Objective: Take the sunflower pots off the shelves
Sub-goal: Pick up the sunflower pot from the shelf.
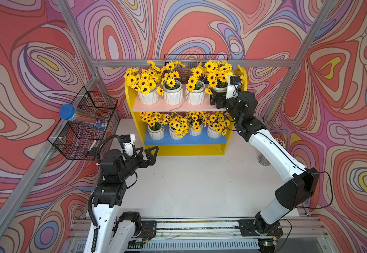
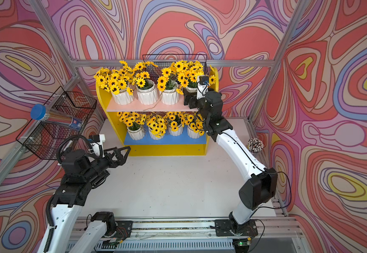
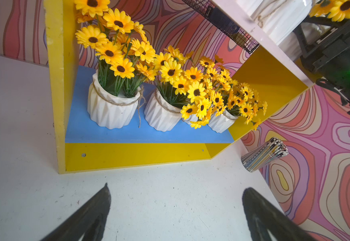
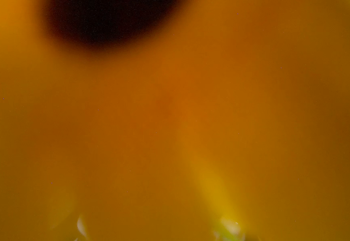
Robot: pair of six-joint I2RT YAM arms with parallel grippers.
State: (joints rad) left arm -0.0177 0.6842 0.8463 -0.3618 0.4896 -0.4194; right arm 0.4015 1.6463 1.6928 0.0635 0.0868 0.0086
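The shelves stand at the back of the white table, with yellow sides, a pink upper board and a blue lower board. Several sunflower pots stand on each board. My right gripper is at the upper board's rightmost pot, its black fingers beside the pot's body and hiding most of it. A blurred yellow flower fills the right wrist view. My left gripper hangs open and empty over the table in front of the shelves' left end, and the lower pots show ahead of it.
A black wire basket on the left frame holds a clear tube with a blue cap. Another wire basket hangs behind the shelves. A clear cup of pencils stands by the right wall. White tabletop lies in front of the shelves.
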